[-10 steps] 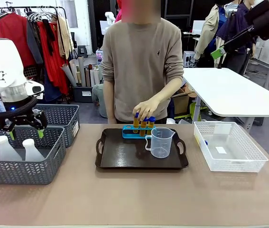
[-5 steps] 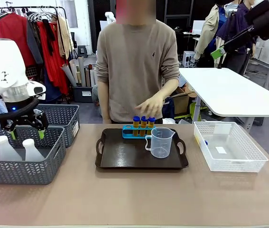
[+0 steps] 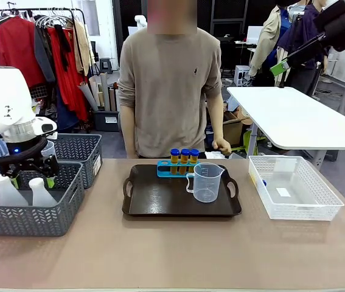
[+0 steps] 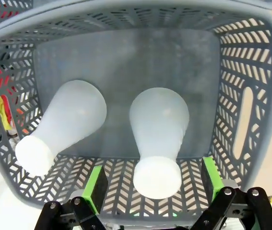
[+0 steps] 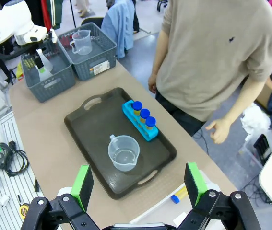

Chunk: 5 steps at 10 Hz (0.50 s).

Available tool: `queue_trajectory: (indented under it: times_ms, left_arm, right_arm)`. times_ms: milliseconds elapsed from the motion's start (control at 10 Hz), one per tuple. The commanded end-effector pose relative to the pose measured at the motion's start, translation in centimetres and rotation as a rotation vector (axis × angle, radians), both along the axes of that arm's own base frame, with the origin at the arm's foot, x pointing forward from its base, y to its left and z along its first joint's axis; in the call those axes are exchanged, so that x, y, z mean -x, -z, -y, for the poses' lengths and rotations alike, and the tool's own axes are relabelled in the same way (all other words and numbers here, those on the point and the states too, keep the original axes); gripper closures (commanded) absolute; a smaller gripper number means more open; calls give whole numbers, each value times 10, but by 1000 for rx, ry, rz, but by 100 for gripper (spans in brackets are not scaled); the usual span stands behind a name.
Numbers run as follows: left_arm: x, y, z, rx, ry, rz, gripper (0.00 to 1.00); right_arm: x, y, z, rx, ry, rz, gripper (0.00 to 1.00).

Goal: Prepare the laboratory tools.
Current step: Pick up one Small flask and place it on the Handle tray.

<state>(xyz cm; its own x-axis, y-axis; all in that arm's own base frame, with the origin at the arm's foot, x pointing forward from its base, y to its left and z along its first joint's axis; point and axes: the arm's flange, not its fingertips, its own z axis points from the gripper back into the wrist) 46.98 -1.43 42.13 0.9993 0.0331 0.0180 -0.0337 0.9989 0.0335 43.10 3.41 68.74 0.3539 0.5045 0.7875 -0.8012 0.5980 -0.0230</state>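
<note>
Risk, from the front: the left gripper [image 3: 33,181] hangs with jaws spread wide and empty just above 2 translucent white conical flasks [image 3: 40,193] in the near grey mesh basket [image 3: 23,218]. Coming down off-centre, a pad could tip either flask or catch the basket rim. 1 dark brown handled tray [image 3: 160,201] carries 1 clear plastic handled measuring beaker [image 3: 207,182] and 1 small blue 4-hole rack [image 3: 166,171] holding 3 blue-capped tubes of yellow liquid [image 3: 184,156]. 1 white mesh basket [image 3: 330,211] stands near it.

Left wrist view: the green pads [image 4: 95,187] straddle 1 flask's mouth without touching; its smooth taper may slip from a squeeze.

Right wrist view: the right gripper [image 5: 139,184], wide open and empty, hovers high to the right of the tray. A 2nd beaker [image 5: 81,42] sits in a 2nd grey basket [image 5: 109,52], and seemingly a 4th tube [image 5: 177,197] lies in the white basket.
</note>
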Motion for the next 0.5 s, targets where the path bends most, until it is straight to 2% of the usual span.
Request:
queue_trajectory:
  times_ms: [0,100,400]
  left_arm:
    - [-2,4,-8,26,-9,31,0]
    - [-4,6,-7,28,-4,25,3]
    - [-5,7,-7,31,-14,16,63]
  right_arm:
    - [0,1,-1,-12,-6,5,0]
    - [0,1,-1,-12,-6,5,0]
    - [0,1,-1,-12,-6,5,0]
